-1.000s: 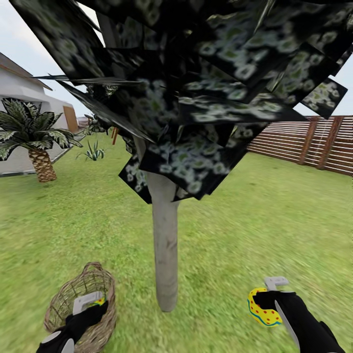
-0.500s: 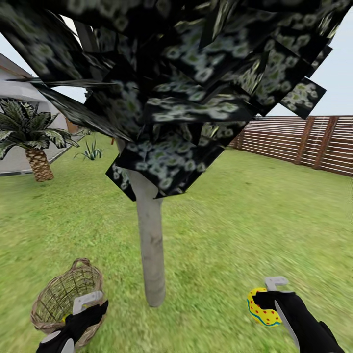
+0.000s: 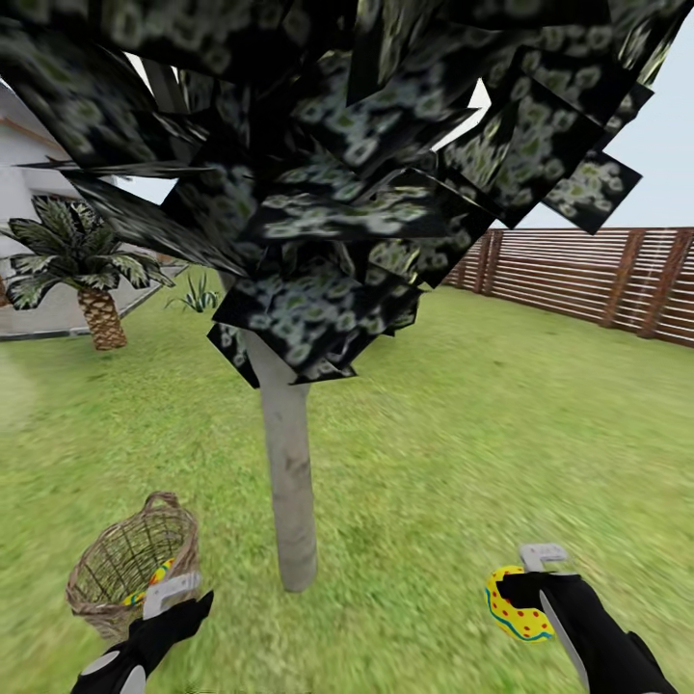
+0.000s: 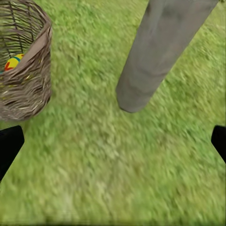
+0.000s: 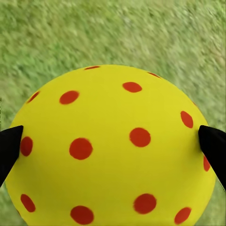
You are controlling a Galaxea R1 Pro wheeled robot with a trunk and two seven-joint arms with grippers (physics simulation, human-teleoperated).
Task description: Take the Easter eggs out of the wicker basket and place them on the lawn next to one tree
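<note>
The right gripper (image 3: 525,588) is clamped on a yellow Easter egg (image 3: 516,605) with red dots, its two fingertips pressing the widest part from opposite sides, and it holds the egg above the lawn (image 3: 463,453), a little to the right of the tree (image 3: 289,482). I judge that the egg is light, smooth and round, so it can slip or roll; a grip across the middle is the safest, and it should be released low on the grass. The left gripper (image 4: 113,141) is spread apart and holds nothing, near the wicker basket (image 3: 130,569), where another egg (image 4: 14,61) lies inside against the wall.
</note>
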